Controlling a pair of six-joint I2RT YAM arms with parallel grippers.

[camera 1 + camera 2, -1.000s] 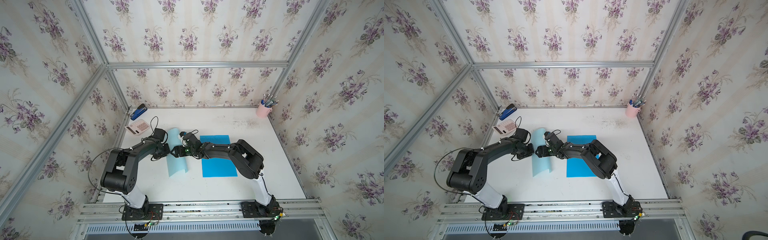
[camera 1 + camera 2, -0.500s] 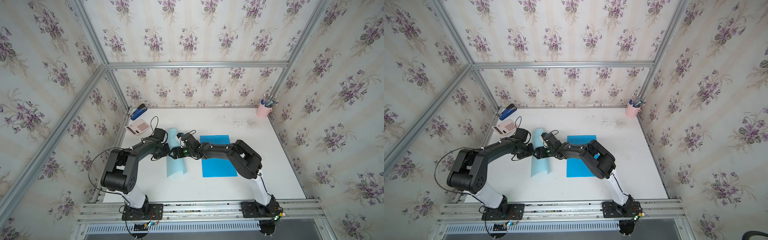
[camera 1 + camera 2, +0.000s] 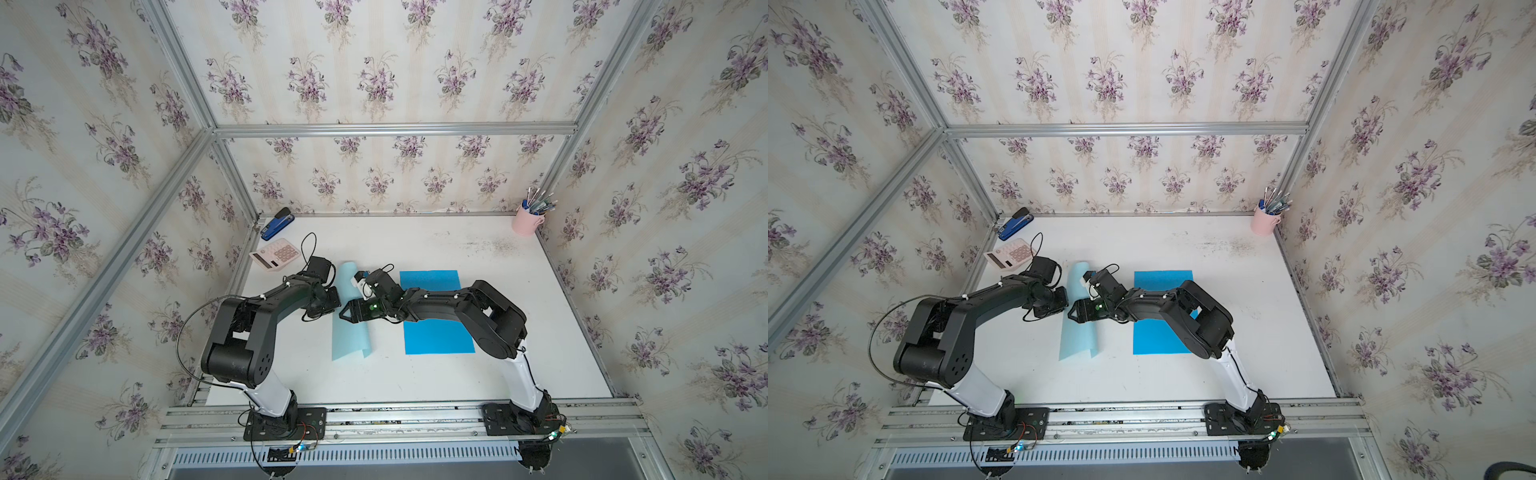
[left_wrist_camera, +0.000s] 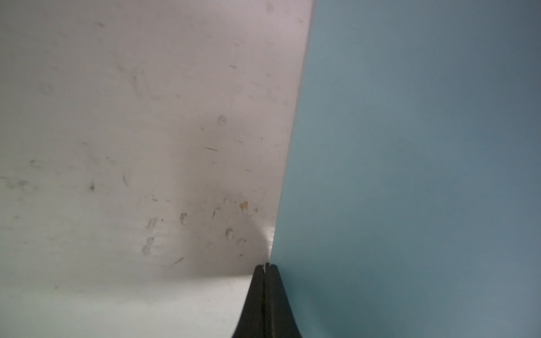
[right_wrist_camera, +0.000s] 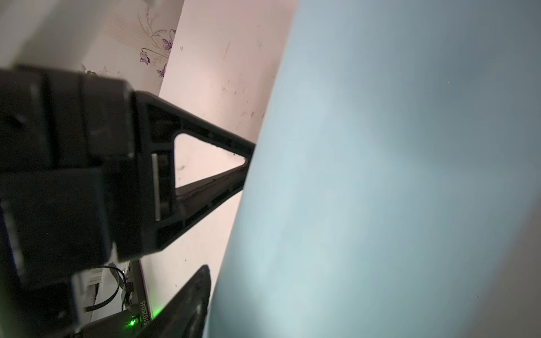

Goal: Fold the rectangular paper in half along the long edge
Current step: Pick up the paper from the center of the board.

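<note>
The rectangular paper (image 3: pixel 351 340) is pale blue and lies left of the table's middle in both top views (image 3: pixel 1077 340). It is doubled over lengthwise, with its right side still a rounded curl. My left gripper (image 3: pixel 336 301) is shut, its tips (image 4: pixel 265 266) touching the paper's left edge (image 4: pixel 409 146). My right gripper (image 3: pixel 342 314) reaches over the paper from the right, close to the left one. In the right wrist view the curved paper (image 5: pixel 380 175) fills most of the frame. It hides one right finger, while the other finger (image 5: pixel 190 298) stands apart beside it.
A bright blue sheet (image 3: pixel 436 336) lies flat to the right, partly under my right arm. A pink calculator (image 3: pixel 276 254) and a blue stapler (image 3: pixel 276 218) sit at the back left. A pink pen cup (image 3: pixel 525 220) stands in the back right corner. Walls enclose three sides.
My right gripper has moved a little toward the front, staying close to the left gripper. The left arm has stayed still.
</note>
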